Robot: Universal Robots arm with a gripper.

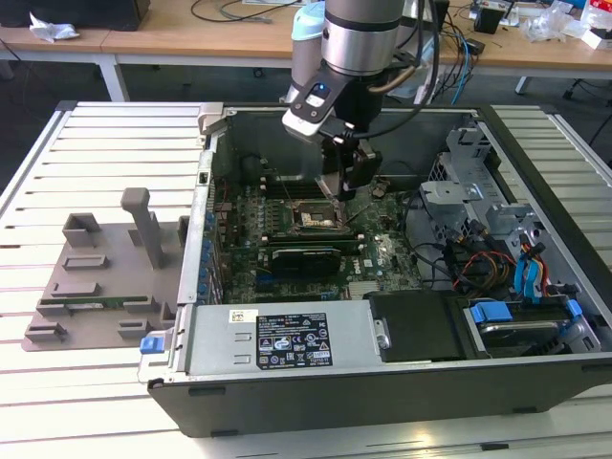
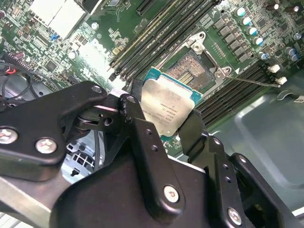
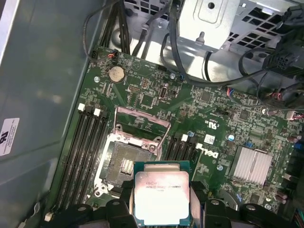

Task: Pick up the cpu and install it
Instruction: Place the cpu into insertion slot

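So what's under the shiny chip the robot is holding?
The open socket on the green motherboard sits below the cpu held in the pincer. The cpu covers one socket corner, hiding that part.

Robotics lab; open computer case (image 1: 402,392) on slatted table (image 1: 124,143); cable-strewn desks (image 1: 191,29)

Satin silver-grey metal on the cpu (image 3: 162,197) lid, faintly brushed, with a thin green laminate rim. Matt black finish on the jaws, studded with bright steel screws. Glossy green lacquer across the motherboard (image 3: 156,95). Bare shiny metal for the socket frame (image 3: 142,124). Finned pale aluminium on the heatsink (image 3: 251,165). Dull grey sheet metal for the case wall (image 3: 42,71). Matt grey plastic for the tray (image 1: 96,277). Smooth white slats, painted-looking, for the worktop (image 1: 105,143). Silvery metal with a soft sheen round the arm (image 1: 359,33). Glossy blue plastic on the drive clips (image 1: 502,314).
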